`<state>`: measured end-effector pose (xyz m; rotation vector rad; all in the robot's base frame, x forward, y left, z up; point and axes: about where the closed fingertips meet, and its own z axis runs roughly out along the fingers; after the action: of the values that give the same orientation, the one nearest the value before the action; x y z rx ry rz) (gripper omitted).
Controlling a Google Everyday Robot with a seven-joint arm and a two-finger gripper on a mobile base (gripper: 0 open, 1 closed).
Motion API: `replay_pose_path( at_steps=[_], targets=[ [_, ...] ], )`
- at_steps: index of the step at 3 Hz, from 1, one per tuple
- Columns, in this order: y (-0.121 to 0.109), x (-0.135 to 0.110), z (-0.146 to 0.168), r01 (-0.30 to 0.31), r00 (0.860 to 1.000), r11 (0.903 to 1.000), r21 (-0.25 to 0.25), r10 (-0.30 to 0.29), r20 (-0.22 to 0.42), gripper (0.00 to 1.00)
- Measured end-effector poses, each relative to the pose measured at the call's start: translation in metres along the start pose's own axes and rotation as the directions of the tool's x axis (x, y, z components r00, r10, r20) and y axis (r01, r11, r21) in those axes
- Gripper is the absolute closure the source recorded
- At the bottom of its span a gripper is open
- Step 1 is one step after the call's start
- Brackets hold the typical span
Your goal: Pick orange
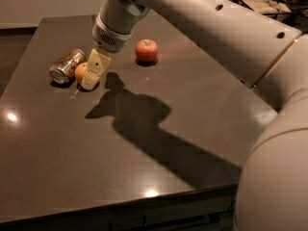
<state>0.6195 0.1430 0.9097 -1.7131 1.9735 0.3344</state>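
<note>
The orange (80, 71) lies on the dark table (144, 143) at the left, partly hidden behind my gripper. My gripper (92, 77) hangs from the white arm and sits directly over the orange's right side, well above the table top. The orange is next to a drink can.
A silver-and-orange drink can (66, 65) lies on its side just left of the orange. A reddish apple (146, 50) stands to the right, behind the gripper. A wire basket (262, 4) sits at the far right corner. My arm's shadow falls across the table's middle.
</note>
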Motion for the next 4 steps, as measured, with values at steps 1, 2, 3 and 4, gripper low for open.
replay_pose_path(
  at_steps=[1, 2, 3, 4],
  targets=[
    [-0.001, -0.006, 0.024, 0.007, 1.000, 0.9992, -0.041, -0.008, -0.019, 0.00],
    [0.000, -0.011, 0.043, 0.010, 0.999, 0.9974, -0.072, -0.013, -0.032, 0.00],
    [0.002, -0.012, 0.059, 0.011, 0.998, 0.9956, -0.093, -0.016, -0.053, 0.00],
    [-0.001, -0.009, 0.068, 0.008, 0.997, 0.9951, -0.099, -0.016, -0.073, 0.17]
  ],
)
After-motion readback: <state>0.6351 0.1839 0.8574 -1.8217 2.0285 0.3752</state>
